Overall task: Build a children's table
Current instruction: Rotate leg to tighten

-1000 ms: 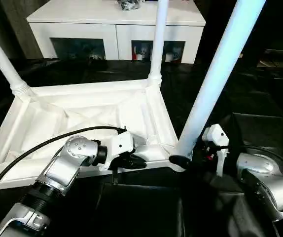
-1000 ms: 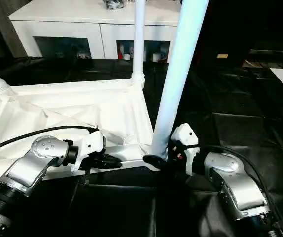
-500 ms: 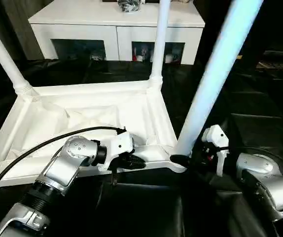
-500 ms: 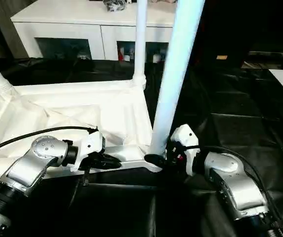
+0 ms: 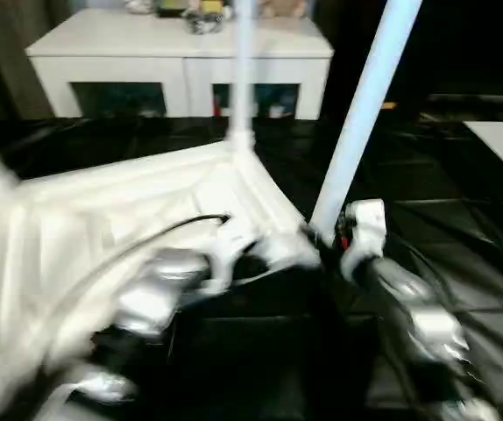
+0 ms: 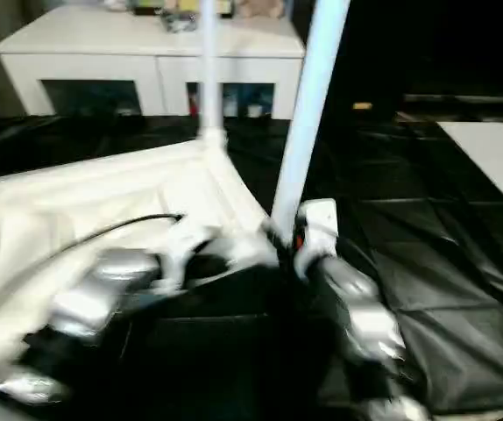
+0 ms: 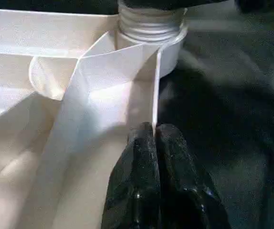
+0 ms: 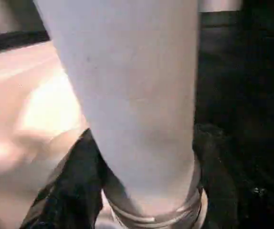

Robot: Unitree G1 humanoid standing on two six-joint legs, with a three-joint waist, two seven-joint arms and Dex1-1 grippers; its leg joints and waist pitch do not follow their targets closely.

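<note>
Right gripper grasps the near leg at its base; left gripper pinches the tabletop rim. Head views blur – both arms smeared. Legs point up, tops cut off; tabletop lies centre-left.

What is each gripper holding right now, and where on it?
The left gripper is pinched shut on the tabletop's thin side rim, beside the corner socket. The right gripper straddles the near leg at its base, just above the socket.
</note>
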